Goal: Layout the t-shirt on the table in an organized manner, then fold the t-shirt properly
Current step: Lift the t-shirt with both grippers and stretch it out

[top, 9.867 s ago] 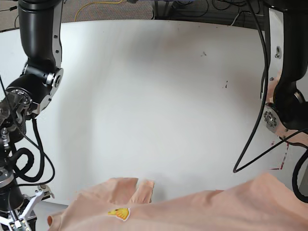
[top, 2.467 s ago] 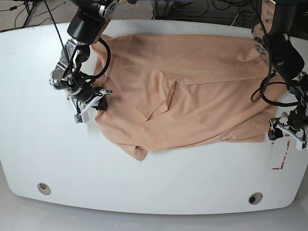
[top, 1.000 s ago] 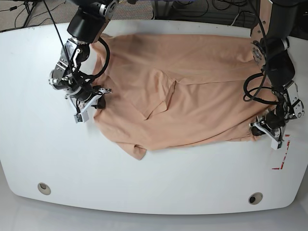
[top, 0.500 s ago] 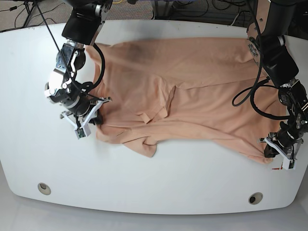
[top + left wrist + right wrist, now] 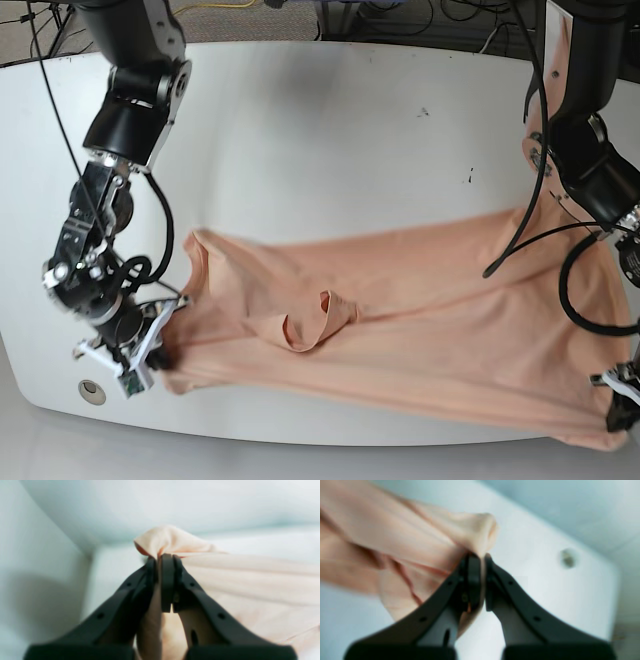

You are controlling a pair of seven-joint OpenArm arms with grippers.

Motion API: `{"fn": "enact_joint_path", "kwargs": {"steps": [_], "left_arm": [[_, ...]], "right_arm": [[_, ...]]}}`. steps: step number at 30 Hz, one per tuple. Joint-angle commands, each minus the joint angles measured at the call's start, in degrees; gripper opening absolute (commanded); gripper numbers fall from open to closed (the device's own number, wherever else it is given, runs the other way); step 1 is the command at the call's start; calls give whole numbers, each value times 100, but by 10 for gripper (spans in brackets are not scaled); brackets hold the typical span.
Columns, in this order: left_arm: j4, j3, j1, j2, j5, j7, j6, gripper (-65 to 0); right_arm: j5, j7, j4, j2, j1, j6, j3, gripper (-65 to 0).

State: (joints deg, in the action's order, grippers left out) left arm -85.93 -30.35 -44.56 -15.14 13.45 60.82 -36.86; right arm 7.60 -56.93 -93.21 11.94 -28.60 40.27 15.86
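The pale peach t-shirt [image 5: 420, 345] is stretched in a wide band across the front of the white table [image 5: 330, 150], with a small loose fold near its middle. At the base view's left, my right gripper [image 5: 167, 357] is shut on the shirt's left corner. The right wrist view shows the same gripper [image 5: 480, 557] with fabric [image 5: 475, 530] bunched above its closed tips. At the lower right, my left gripper [image 5: 620, 418] is shut on the opposite corner, past the table's front edge. The left wrist view shows that gripper [image 5: 162, 557] pinching a peak of cloth [image 5: 170, 540].
A round grey grommet [image 5: 91, 390] sits near the front left corner, just below my right gripper, and also shows as the grommet [image 5: 567, 558] in the right wrist view. Two dark specks [image 5: 424, 112] mark the far half of the table. Cables lie beyond the back edge.
Both grippers have drawn the shirt from the table's middle toward the front edge. It is now stretched lower and wider, and the far half of the table is uncovered.
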Motion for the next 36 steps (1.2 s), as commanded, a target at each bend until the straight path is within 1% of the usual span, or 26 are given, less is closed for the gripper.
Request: {"fn": "enact_joint_path", "kwargs": {"steps": [1, 3, 4, 5, 7, 10, 13, 17, 19, 22, 27, 30, 35, 36], "left_arm": [[-457, -11, -850, -135, 31, 138, 25, -649], [-563, 15, -1202, -231, 31, 305, 25, -649], [-616, 24, -1501, -284, 31, 437, 25, -649], [-625, 24, -1624, -293, 31, 481, 25, -647], [-642, 24, -2037, -319, 31, 657, 25, -647], [-642, 24, -2371, -319, 31, 771, 16, -647], [-642, 24, -2529, -328, 31, 789, 7, -647], [-677, 24, -2529, -328, 39, 833, -11, -647], [-730, -11, -2424, -346, 39, 921, -11, -646], [-844, -11, -2125, -469, 48, 982, -19, -646], [-1240, -20, -1254, -451, 180, 982, -19, -646], [-1574, -55, -507, -469, 426, 982, -19, -646], [-1996, -477, 899, -451, 716, 982, -19, -647], [-2014, -530, 1075, -451, 769, 982, -19, -647]], "right_arm": [[62, -70, -160, 375, -995, -27, -210, -625], [71, -228, -160, 489, -1452, -27, -315, -625], [71, -369, -160, 568, -1821, -27, -359, -625], [71, -430, -160, 586, -1944, -27, -377, -625], [71, -685, -160, 656, -2489, -27, -395, -625], [71, -905, -160, 674, -2964, -27, -395, -625], [71, -1011, -160, 682, -3210, -27, -395, -625], [80, -1055, -301, 806, -3228, -27, -395, -625], [80, -1072, -538, 806, -3096, -27, -377, -625], [71, -1090, -864, 806, -2736, -27, -359, -625], [80, -1107, -1541, 797, -1716, -27, -342, -625], [80, -1107, -1963, 770, -854, -27, -113, -625], [80, -1081, -2077, 348, 570, -27, 362, -626], [80, -1072, -2086, 313, 746, -27, 423, -626]]}}
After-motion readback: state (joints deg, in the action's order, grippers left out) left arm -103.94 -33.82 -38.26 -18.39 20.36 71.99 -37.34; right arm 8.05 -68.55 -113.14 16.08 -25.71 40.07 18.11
